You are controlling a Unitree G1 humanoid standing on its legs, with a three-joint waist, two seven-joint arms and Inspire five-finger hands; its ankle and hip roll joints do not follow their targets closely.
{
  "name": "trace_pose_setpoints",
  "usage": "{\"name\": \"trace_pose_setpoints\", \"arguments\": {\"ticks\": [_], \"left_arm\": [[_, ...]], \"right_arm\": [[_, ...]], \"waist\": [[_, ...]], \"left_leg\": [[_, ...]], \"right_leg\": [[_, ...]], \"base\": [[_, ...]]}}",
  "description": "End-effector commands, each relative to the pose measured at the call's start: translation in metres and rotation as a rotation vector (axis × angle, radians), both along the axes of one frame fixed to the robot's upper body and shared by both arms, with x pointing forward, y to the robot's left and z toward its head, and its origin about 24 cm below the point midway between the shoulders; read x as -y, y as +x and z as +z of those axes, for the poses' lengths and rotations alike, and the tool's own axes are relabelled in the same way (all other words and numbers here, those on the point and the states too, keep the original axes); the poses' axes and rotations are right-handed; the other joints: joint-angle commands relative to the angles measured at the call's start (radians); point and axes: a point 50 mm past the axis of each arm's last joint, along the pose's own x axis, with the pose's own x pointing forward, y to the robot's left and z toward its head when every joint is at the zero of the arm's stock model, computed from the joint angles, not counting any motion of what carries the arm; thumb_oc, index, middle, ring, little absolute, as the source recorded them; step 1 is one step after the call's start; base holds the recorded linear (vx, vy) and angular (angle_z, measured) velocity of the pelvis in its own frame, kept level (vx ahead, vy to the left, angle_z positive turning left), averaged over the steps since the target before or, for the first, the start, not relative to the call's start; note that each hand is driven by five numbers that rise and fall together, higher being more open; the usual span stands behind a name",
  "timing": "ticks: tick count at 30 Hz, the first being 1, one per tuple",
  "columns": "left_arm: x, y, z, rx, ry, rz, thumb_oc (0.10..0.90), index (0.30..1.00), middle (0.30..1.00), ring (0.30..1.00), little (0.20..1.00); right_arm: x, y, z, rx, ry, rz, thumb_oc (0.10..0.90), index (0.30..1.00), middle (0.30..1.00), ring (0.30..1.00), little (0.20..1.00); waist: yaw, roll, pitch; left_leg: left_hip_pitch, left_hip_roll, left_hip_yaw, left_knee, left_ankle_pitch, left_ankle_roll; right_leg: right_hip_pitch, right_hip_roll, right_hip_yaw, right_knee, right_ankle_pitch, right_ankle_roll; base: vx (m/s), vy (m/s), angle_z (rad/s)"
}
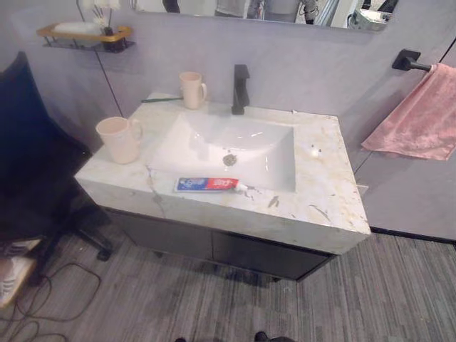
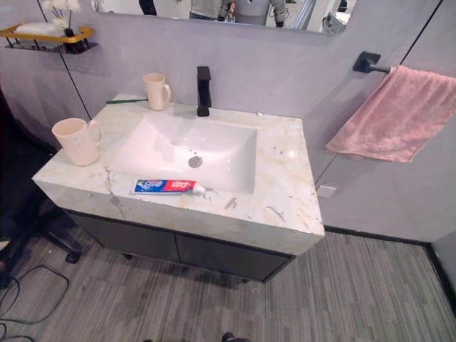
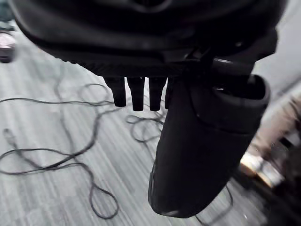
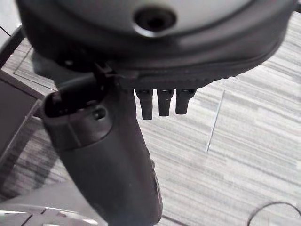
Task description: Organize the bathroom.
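Marble counter [image 1: 324, 192] around the sink [image 1: 235, 146] looks untidied: a toothpaste tube [image 1: 208, 184] lies just in front of the basin, one cup [image 1: 120, 139] stands left of it, another cup [image 1: 192, 90] and a toothbrush [image 1: 161, 100] behind its left corner. Both the left hand [image 3: 188, 141] and right hand [image 4: 117, 155] hang empty over the floor, fingers loosely straight, so I'd say nothing has begun.
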Motion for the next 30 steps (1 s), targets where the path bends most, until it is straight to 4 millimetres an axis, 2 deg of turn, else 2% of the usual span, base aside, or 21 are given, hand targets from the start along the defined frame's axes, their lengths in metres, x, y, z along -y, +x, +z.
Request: {"name": "trace_pose_setpoints", "arguments": {"ticks": [1, 3, 4, 5, 6, 7, 8, 9, 10, 14, 16, 23, 30], "left_arm": [[-0.009, 0.012, 0.005, -0.023, -0.007, -0.177, 0.8, 0.9, 0.9, 0.9, 0.9], [-0.008, 0.016, 0.004, -0.022, -0.014, -0.202, 0.8, 0.9, 0.9, 0.9, 0.9], [-0.008, 0.027, 0.006, -0.032, -0.012, -0.293, 0.8, 0.9, 0.9, 0.9, 0.9], [-0.009, 0.031, 0.007, -0.042, -0.008, -0.311, 0.8, 0.9, 0.9, 0.9, 0.9], [-0.01, 0.033, 0.008, -0.049, -0.01, -0.319, 0.8, 0.9, 0.9, 0.9, 0.9], [-0.013, 0.034, 0.01, -0.051, 0.0, -0.309, 0.8, 0.9, 0.9, 0.9, 0.9], [-0.018, 0.035, 0.013, -0.055, 0.02, -0.31, 0.8, 0.9, 0.9, 0.9, 0.9], [-0.019, 0.037, 0.014, -0.057, 0.026, -0.312, 0.8, 0.9, 0.9, 0.9, 0.9], [-0.022, 0.042, 0.018, -0.059, 0.043, -0.324, 0.8, 0.9, 0.9, 0.9, 0.9], [-0.019, 0.049, 0.018, -0.072, 0.044, -0.342, 0.8, 0.9, 0.9, 0.9, 0.9], [-0.017, 0.047, 0.017, -0.072, 0.031, -0.345, 0.8, 0.9, 0.9, 0.9, 0.9], [-0.01, 0.043, 0.011, -0.085, 0.004, -0.336, 0.8, 0.9, 0.9, 0.9, 0.9], [-0.011, 0.032, 0.01, -0.087, 0.032, -0.24, 0.8, 0.9, 0.9, 0.9, 0.9]], "right_arm": [[0.028, 0.022, 0.013, 0.051, -0.103, -0.002, 0.8, 0.9, 0.9, 0.9, 0.9], [0.028, 0.023, 0.013, 0.057, -0.103, -0.006, 0.8, 0.9, 0.9, 0.9, 0.9], [0.027, 0.027, 0.013, 0.058, -0.103, 0.019, 0.8, 0.9, 0.9, 0.9, 0.9], [0.026, 0.029, 0.014, 0.068, -0.1, 0.02, 0.8, 0.9, 0.9, 0.9, 0.9], [0.025, 0.031, 0.014, 0.073, -0.096, 0.032, 0.8, 0.9, 0.9, 0.9, 0.9], [0.023, 0.034, 0.014, 0.081, -0.089, 0.06, 0.8, 0.9, 0.9, 0.9, 0.9], [0.02, 0.038, 0.014, 0.085, -0.068, 0.086, 0.8, 0.9, 0.9, 0.9, 0.9], [0.019, 0.037, 0.014, 0.086, -0.062, 0.088, 0.8, 0.9, 0.9, 0.9, 0.9], [0.016, 0.036, 0.012, 0.086, -0.045, 0.077, 0.8, 0.9, 0.9, 0.9, 0.9], [0.01, 0.026, 0.008, 0.063, -0.043, 0.029, 0.8, 0.9, 0.9, 0.9, 0.9], [0.011, 0.021, 0.007, 0.052, -0.054, 0.013, 0.8, 0.9, 0.9, 0.9, 0.9], [0.021, 0.018, 0.01, 0.051, -0.082, 0.03, 0.8, 0.9, 0.9, 0.9, 0.9], [0.019, 0.023, 0.01, 0.066, -0.075, 0.103, 0.8, 0.9, 0.9, 0.9, 0.9]], "waist": [[-0.054, 0.025, 0.021], [-0.056, 0.022, 0.025], [-0.066, 0.012, 0.028], [-0.068, 0.008, 0.029], [-0.065, 0.006, 0.034], [-0.055, 0.007, 0.036], [-0.042, 0.011, 0.034], [-0.039, 0.012, 0.031], [-0.038, 0.01, 0.018], [-0.035, -0.026, -0.026], [-0.034, -0.029, -0.04], [-0.044, -0.019, -0.06], [-0.037, -0.023, -0.061]], "left_leg": [[-0.048, 0.059, 0.063, 0.036, 0.072, 0.03], [-0.049, 0.044, 0.072, 0.043, 0.06, 0.035], [-0.048, 0.001, 0.126, 0.046, 0.036, 0.052], [-0.044, -0.009, 0.157, 0.041, 0.024, 0.059], [-0.037, -0.01, 0.182, 0.04, 0.015, 0.063], [-0.034, -0.003, 0.224, 0.042, 0.005, 0.068], [-0.04, 0.014, 0.26, 0.046, -0.001, 0.077], [-0.045, 0.018, 0.262, 0.045, -0.002, 0.081], [-0.061, 0.022, 0.254, 0.045, -0.002, 0.088], [-0.138, -0.022, 0.208, 0.081, 0.018, 0.083], [-0.138, -0.04, 0.187, 0.07, 0.026, 0.093], [-0.064, -0.042, 0.166, -0.006, 0.044, 0.091], [-0.04, -0.028, 0.16, -0.02, 0.053, 0.078]], "right_leg": [[-0.019, -0.029, -0.005, 0.046, 0.02, 0.062], [-0.025, -0.042, 0.002, 0.041, 0.032, 0.073], [-0.049, -0.08, 0.033, -0.002, 0.101, 0.112], [-0.067, -0.092, 0.027, -0.018, 0.127, 0.117], [-0.077, -0.096, 0.001, -0.01, 0.126, 0.119], [-0.097, -0.094, -0.054, 0.035, 0.102, 0.119], [-0.1, -0.075, -0.096, 0.104, 0.035, 0.112], [-0.098, -0.065, -0.097, 0.134, 0.015, 0.109], [-0.087, -0.026, -0.073, 0.184, -0.027, 0.1], [0.009, 0.035, -0.026, 0.012, 0.007, 0.07], [0.02, 0.055, -0.027, -0.005, 0.007, 0.055], [0.026, 0.082, -0.05, -0.027, 0.013, 0.035], [0.032, 0.099, -0.061, -0.034, 0.01, 0.024]], "base": [[0.05, 0.482, -0.27], [0.04, 0.272, -0.09], [0.06, 0.371, -0.3], [0.05, 0.396, -0.5], [-0.01, 0.21, -0.64], [-0.06, 0.161, -0.83], [-0.07, 0.11, -0.99], [-0.07, 0.038, -1.26], [-0.04, -0.003, -1.03], [-0.03, -0.046, -0.12], [0.0, -0.035, -0.02], [-0.01, -0.009, 0.02], [-0.06, -0.081, 0.0]]}}
